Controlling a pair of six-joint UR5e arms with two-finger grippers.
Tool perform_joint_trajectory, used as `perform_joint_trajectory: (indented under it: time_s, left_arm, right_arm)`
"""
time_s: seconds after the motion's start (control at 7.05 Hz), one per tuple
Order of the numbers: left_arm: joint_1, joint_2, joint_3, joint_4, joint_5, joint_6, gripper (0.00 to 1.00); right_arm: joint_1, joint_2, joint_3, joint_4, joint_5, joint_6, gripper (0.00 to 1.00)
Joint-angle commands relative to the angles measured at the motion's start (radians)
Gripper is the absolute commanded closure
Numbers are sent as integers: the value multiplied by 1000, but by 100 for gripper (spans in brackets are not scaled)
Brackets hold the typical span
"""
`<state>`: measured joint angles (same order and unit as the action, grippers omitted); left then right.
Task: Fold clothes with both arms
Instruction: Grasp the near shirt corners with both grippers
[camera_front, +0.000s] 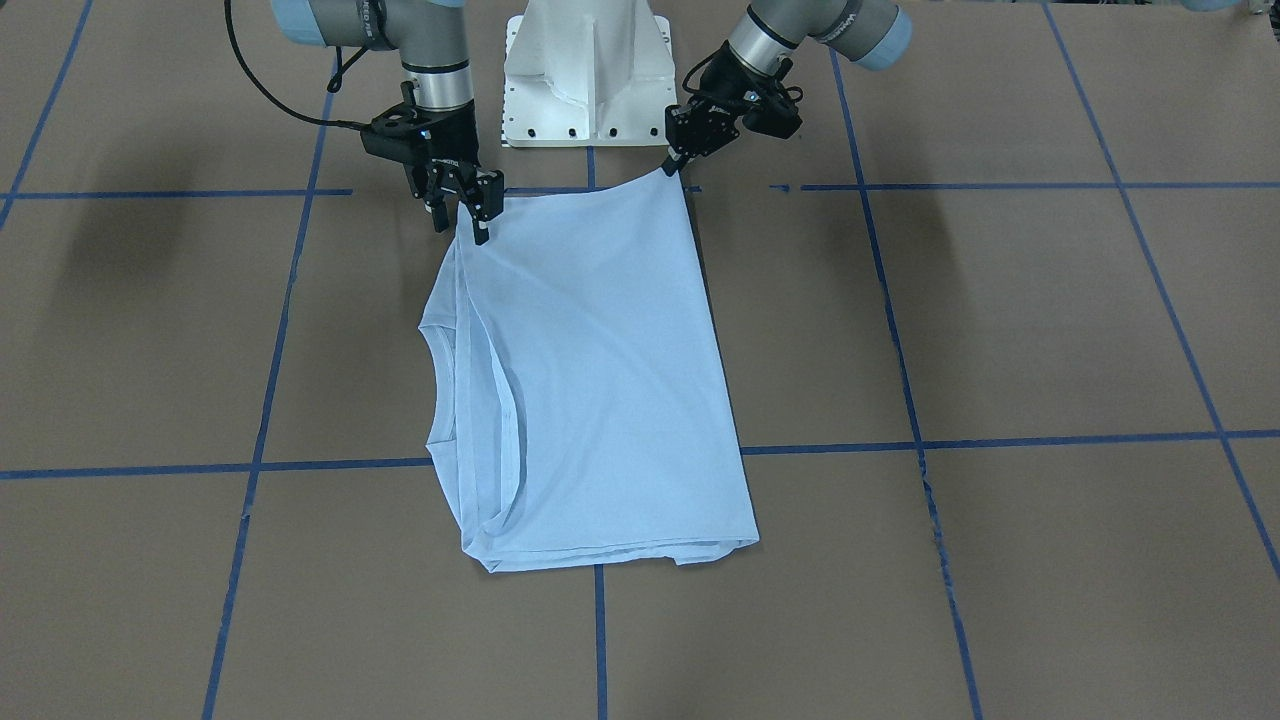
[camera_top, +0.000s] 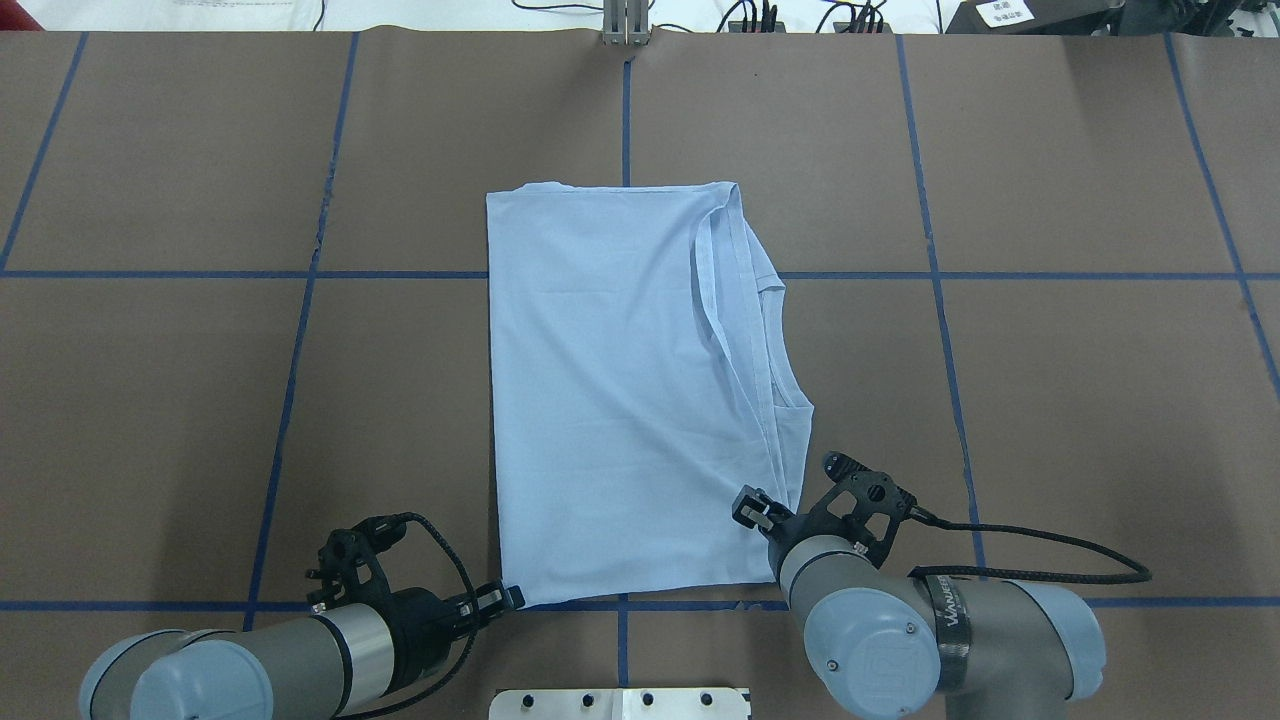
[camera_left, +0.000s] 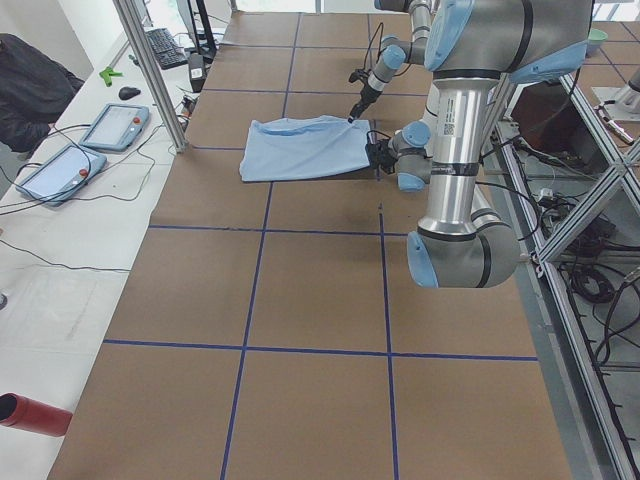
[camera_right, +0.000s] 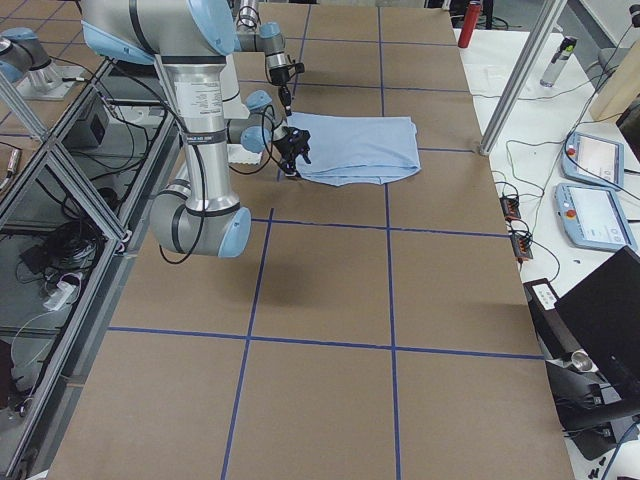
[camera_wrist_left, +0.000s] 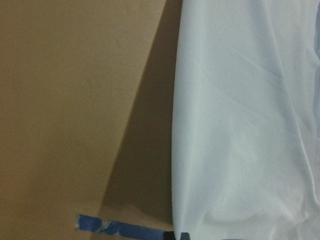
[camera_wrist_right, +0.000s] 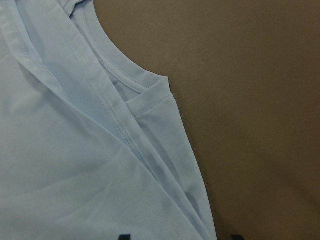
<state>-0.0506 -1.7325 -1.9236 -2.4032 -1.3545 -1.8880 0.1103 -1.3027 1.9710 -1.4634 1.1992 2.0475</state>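
- The front-facing view shows the left gripper closed on one robot-side corner of the T-shirt, which is drawn up into a small peak; from overhead only the fingertips meeting that corner can be seen
- The right wrist view shows the right gripper with its jaws spread, straddling the shirt's edge near the collar
- The T-shirt lies folded at the middle of the table, collar side towards the right arm
- The left wrist view cuts the fingertips down to a dark sliver; the lower cloth layers are hidden
- In the side views the grippers are too small to judge
- Count: one T-shirt, a left arm and a right arm with one gripper each, two control tablets
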Motion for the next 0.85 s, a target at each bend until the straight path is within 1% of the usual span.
perform_joint_trajectory:
  time_s: [0.0, 0.14, 0.43, 0.71]
  left_arm:
    - [0, 1, 1, -1, 0, -3, 100]
    - [0, 2, 3, -1, 0, -3, 100]
    - [0, 1, 1, -1, 0, -3, 100]
    - [0, 1, 3, -1, 0, -3, 100]
  right_arm:
    - [-3, 0, -15, 3, -4, 0, 37]
    - [-3, 9, -15, 5, -4, 0, 44]
    - [-3, 20, -20, 3, -4, 0, 48]
    - [-6, 19, -21, 0, -3, -1, 49]
